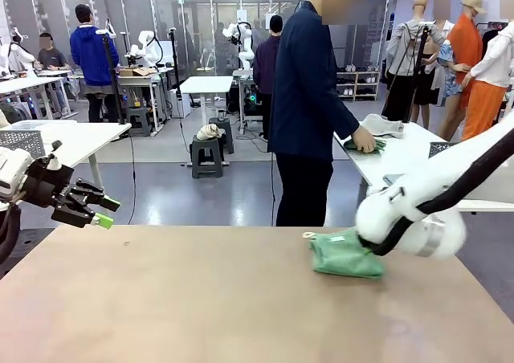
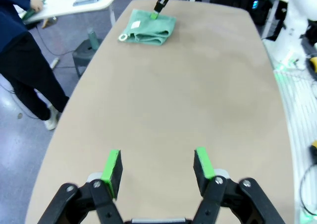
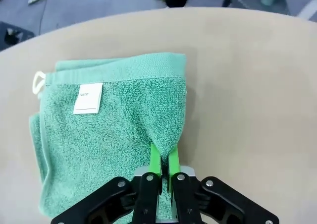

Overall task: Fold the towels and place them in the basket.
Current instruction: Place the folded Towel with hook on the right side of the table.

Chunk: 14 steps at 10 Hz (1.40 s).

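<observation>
Right wrist view: right gripper (image 3: 163,157) clamped on edge of folded mint towel (image 3: 109,130) lying on table (image 3: 247,85); left gripper (image 2: 157,157) spread wide, empty.

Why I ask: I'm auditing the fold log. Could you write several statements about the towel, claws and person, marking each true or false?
1. The right claw pinches the folded mint green towel at its edge. True.
2. The left claw holds a cream towel. False: it is open and empty above the table.
3. The mint green towel lies in a basket. False: it lies on the table.
4. The person has a hand on a green cloth on a side table. True.
</observation>
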### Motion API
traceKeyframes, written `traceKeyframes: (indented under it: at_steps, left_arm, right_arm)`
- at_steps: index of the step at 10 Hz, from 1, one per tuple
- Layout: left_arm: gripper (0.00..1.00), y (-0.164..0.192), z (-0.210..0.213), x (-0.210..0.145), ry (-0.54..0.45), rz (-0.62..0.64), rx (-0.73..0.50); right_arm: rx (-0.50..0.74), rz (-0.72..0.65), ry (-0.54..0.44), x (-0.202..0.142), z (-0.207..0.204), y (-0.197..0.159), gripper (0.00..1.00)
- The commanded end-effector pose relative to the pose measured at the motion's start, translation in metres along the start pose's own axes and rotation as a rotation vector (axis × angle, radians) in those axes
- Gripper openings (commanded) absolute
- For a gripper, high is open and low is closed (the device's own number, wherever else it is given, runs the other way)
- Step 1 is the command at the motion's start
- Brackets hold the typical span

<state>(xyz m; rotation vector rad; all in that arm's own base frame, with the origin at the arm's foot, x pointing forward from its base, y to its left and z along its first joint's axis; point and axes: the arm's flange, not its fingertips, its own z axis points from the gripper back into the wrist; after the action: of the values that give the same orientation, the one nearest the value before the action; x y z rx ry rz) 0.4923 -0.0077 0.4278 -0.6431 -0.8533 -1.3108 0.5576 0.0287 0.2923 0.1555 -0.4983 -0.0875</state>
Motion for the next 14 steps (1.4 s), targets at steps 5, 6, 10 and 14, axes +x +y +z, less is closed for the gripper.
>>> traceKeyframes:
  at_steps: [5, 6, 10, 14]
  left_arm:
    - [0.74, 0.000, 0.001, 0.001, -0.004, -0.003, 0.001]
    - [0.74, 0.000, 0.001, 0.001, -0.004, -0.003, 0.001]
    - [0.74, 0.000, 0.001, 0.001, -0.004, -0.003, 0.001]
    - [0.74, 0.000, 0.001, 0.001, -0.004, -0.003, 0.001]
  right_arm:
    - [0.013, 0.050, 0.004, 0.043, -0.018, -0.141, 0.07]
    - [0.018, 0.063, 0.022, 0.044, -0.015, -0.155, 0.07]
    - [0.034, 0.085, 0.028, 0.045, -0.011, -0.172, 0.24]
    - [0.026, 0.092, -0.013, 0.054, 0.013, -0.176, 0.63]
